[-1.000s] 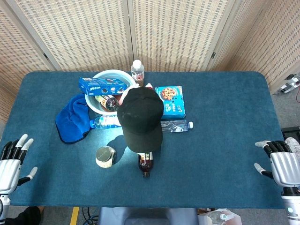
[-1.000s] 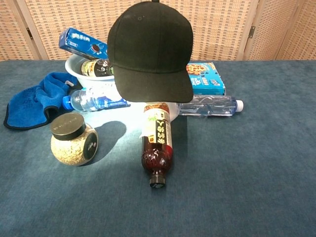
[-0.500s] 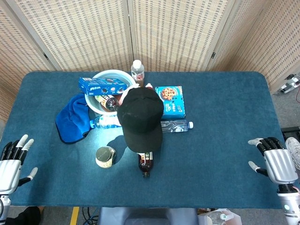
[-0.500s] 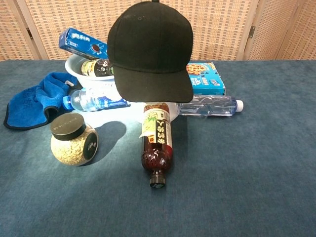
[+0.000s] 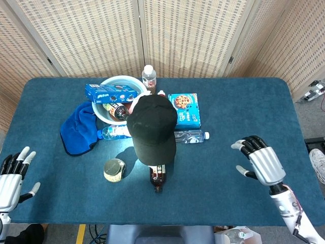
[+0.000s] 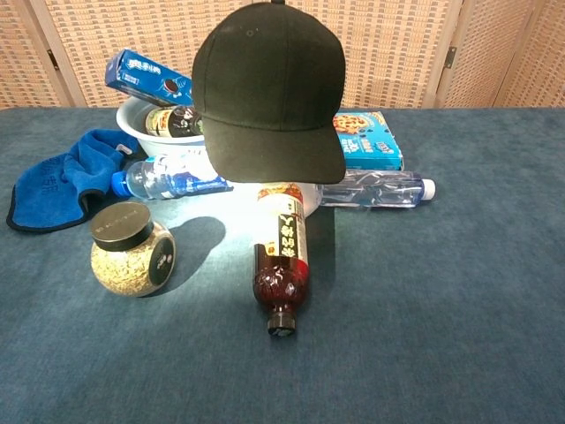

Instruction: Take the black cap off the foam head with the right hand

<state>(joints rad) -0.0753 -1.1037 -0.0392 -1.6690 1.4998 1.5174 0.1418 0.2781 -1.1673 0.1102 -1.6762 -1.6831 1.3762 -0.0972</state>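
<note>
A: Right hand (image 5: 260,163): spread and holding nothing, out over the blue tablecloth (image 5: 233,107), well apart from the target. Left hand (image 5: 12,177): also spread and empty, parked at the near left edge. Neither visible from the chest view.

B: And the black fabric baseball cap (image 5: 151,128)?

A: Sitting on the foam head (image 5: 136,104), mid-table, brim pointing toward the robot. Head almost wholly hidden under it; only a pale sliver visible at the back in the head view.

B: Likely trouble on the way in?

A: Crowding, mostly. Brown-liquid bottle with a black lid (image 6: 282,256) lying just below the brim. Clear plastic water bottle (image 6: 375,191) lying on its side to the right, directly on the approach line. Light-blue cookie box (image 6: 367,140) just behind that. Low sweep from the right: probably a knock to the clear bottle, then rolling.

B: And at the cap itself?

A: Too deep a grasp at the crown, and probably the foam head lifted or tipped along with it. Sideways pull instead of upward: head toppling toward the white bowl (image 5: 110,113) holding the blue biscuit box (image 5: 111,92). Pinch on the brim alone: fabric likely to slip free partway.

B: Other clutter?

A: Glass jar of pale grains with a black lid (image 6: 131,249) and blue towel (image 6: 62,177), both left of the cap, away from the right hand's path. Little risk there.
</note>
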